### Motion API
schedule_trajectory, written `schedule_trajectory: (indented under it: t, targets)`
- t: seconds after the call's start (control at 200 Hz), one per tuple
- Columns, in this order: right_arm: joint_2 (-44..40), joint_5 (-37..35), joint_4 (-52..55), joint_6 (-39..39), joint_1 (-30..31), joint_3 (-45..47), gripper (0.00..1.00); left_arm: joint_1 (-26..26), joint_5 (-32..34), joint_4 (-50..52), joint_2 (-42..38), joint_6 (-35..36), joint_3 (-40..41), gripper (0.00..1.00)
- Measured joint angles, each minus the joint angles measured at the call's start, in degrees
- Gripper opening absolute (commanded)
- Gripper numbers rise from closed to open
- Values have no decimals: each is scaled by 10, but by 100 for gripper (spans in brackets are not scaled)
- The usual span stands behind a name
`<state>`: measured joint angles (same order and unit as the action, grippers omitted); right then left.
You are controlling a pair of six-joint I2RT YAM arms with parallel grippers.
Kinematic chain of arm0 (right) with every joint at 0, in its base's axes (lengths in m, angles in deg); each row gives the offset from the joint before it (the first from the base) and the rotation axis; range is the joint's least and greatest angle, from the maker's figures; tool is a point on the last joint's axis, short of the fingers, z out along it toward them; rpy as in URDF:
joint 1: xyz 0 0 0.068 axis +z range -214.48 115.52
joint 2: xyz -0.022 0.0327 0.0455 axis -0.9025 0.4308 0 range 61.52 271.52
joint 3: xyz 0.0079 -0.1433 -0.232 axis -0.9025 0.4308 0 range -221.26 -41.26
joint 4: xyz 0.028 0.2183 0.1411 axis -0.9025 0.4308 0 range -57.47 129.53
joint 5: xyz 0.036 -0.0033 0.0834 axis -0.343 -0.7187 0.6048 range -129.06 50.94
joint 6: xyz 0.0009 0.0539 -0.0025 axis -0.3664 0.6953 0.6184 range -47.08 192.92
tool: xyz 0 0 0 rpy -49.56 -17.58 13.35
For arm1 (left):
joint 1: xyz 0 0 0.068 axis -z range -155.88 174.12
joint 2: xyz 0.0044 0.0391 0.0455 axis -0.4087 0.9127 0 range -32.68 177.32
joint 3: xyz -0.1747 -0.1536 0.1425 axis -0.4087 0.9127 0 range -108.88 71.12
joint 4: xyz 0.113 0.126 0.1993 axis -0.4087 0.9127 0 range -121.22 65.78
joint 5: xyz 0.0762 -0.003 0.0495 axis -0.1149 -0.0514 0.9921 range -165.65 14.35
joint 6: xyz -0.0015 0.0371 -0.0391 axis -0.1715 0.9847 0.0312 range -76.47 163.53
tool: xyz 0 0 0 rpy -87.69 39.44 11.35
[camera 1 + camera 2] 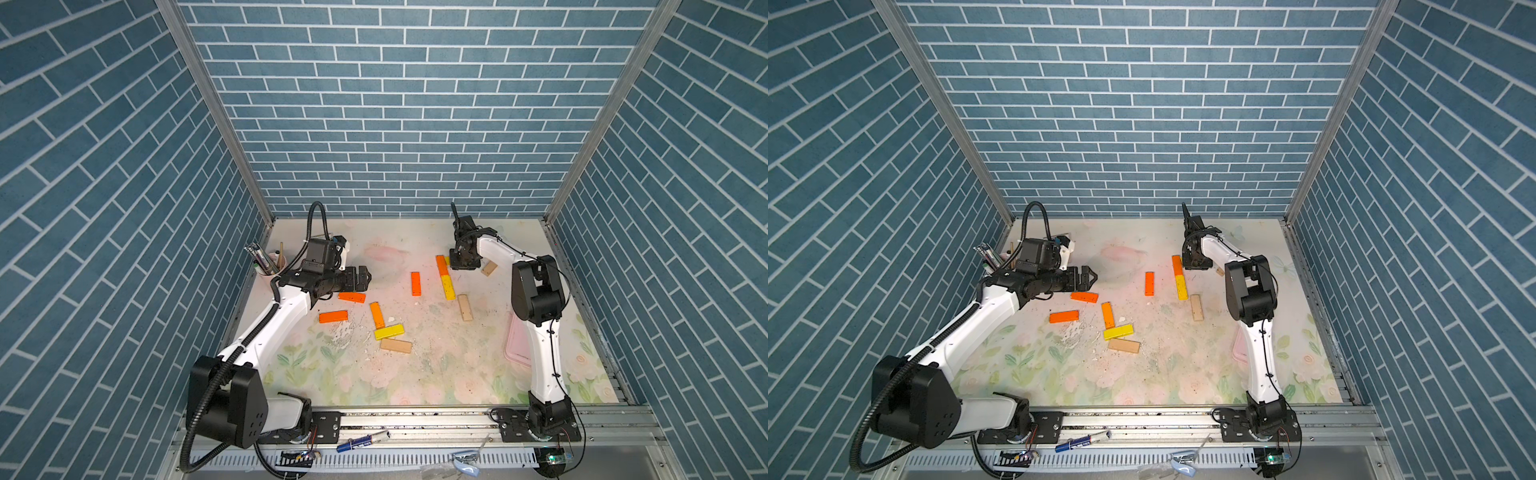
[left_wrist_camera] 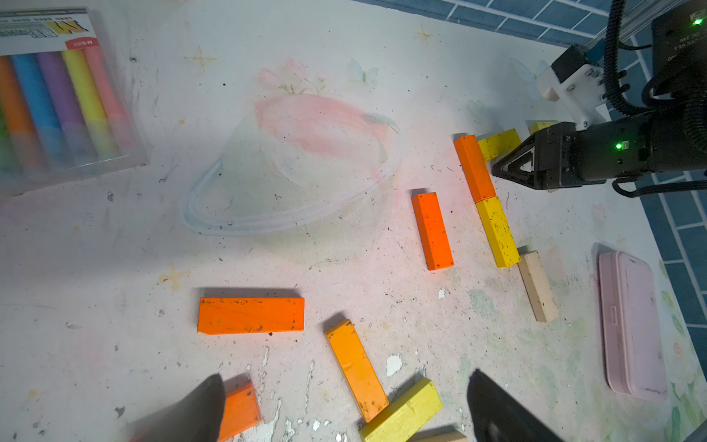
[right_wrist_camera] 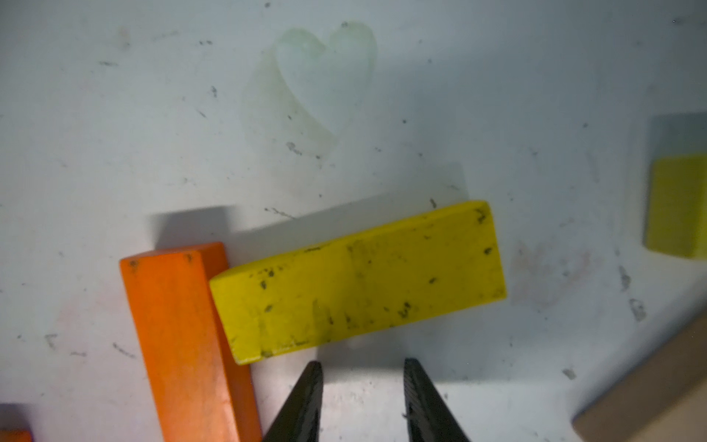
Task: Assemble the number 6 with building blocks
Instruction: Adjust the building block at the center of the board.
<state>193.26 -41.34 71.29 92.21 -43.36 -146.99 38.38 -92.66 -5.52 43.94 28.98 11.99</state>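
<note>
Yellow block (image 3: 359, 279) lying flat on the bench (image 1: 415, 374), one end butted against the far end of the orange bar (image 3: 180, 344). The right claw (image 3: 359, 363) sits just beside it, fingers narrow and gripping nothing. From that orange bar, a yellow bar (image 1: 448, 287) and a tan bar (image 1: 465, 307) run on roughly in line. The left claw (image 1: 365, 279) hovers wide and empty near the loose blocks (image 1: 376, 315).

Five orange blocks (image 1: 415, 284), four yellow blocks (image 1: 389, 331), three tan blocks (image 1: 396, 345), one pink tray (image 2: 631, 325), one chalk pack (image 2: 57, 107), one pen cup (image 1: 272, 268).
</note>
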Motion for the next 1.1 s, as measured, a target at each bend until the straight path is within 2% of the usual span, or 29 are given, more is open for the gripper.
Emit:
schedule_trajectory:
  t: [0.865, 0.97, 1.095]
  targets:
    - [13, 1, 32, -5, 6, -48, 42, 0, 0, 0, 9, 0, 0, 99]
    - [-12, -5, 43, -11, 4, -49, 45, 0, 0, 0, 9, 0, 0, 99]
    - [-95, -14, 30, -6, -5, -5, 50, 0, -1, 0, 9, 0, 0, 99]
